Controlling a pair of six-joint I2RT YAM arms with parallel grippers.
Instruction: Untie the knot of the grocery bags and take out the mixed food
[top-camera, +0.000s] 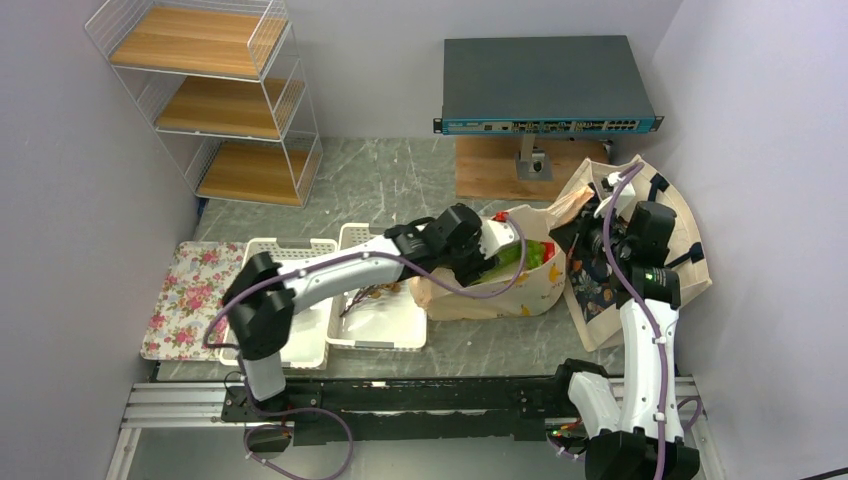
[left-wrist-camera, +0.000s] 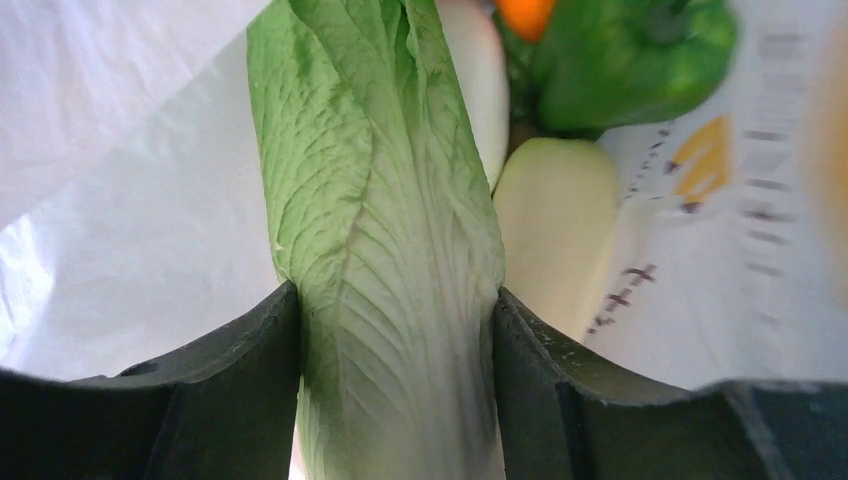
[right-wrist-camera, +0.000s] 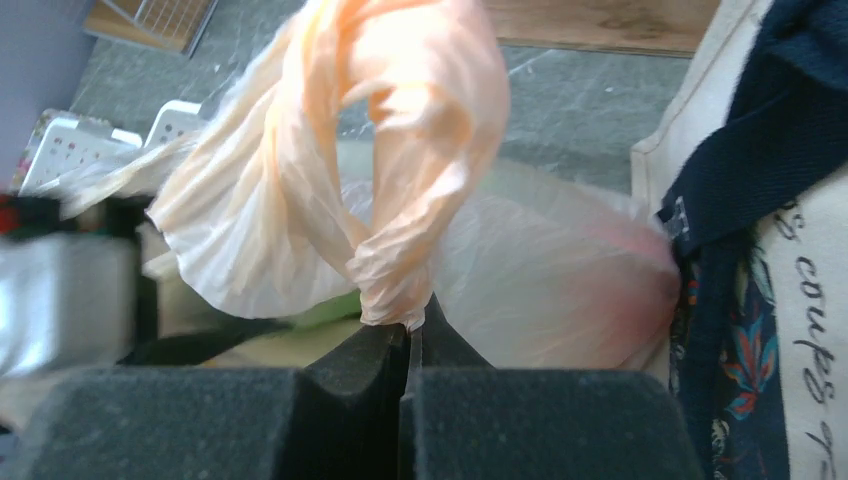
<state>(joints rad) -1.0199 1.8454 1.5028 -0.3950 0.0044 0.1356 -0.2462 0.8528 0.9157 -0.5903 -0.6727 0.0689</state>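
Chiefly, the risk lies with the leafy green cabbage (left-wrist-camera: 380, 200). The left gripper (left-wrist-camera: 396, 390) is reached into the mouth of the thin peach-beige plastic bag (top-camera: 450, 295), jaws partway apart, with a pad pressed against each side of the pale stalk. The hold sits low on a smooth, tapering stem, so I judge a quick pull could let it slide out, or bruise and tear the soft leaf. A long white radish (left-wrist-camera: 555, 230) lies just beside the cabbage and might be dragged along or tipped out.

The right gripper (right-wrist-camera: 410, 335) is closed tight on a twisted, bunched handle of that bag, holding it up beside the cream canvas tote (top-camera: 680, 240). The film is thin. If the two arms pull apart, the handle could rip or slip free, and the bag mouth would collapse over the food.

The bag lies on a grey marbled bench (top-camera: 400, 180), touching the tote. Two white plastic baskets (top-camera: 390, 330) and a floral tray (top-camera: 185, 295) sit to the left. A white wire rack (top-camera: 215, 100) with wooden shelves and a grey network switch (top-camera: 545, 80) stand at the back, between pale lilac walls.
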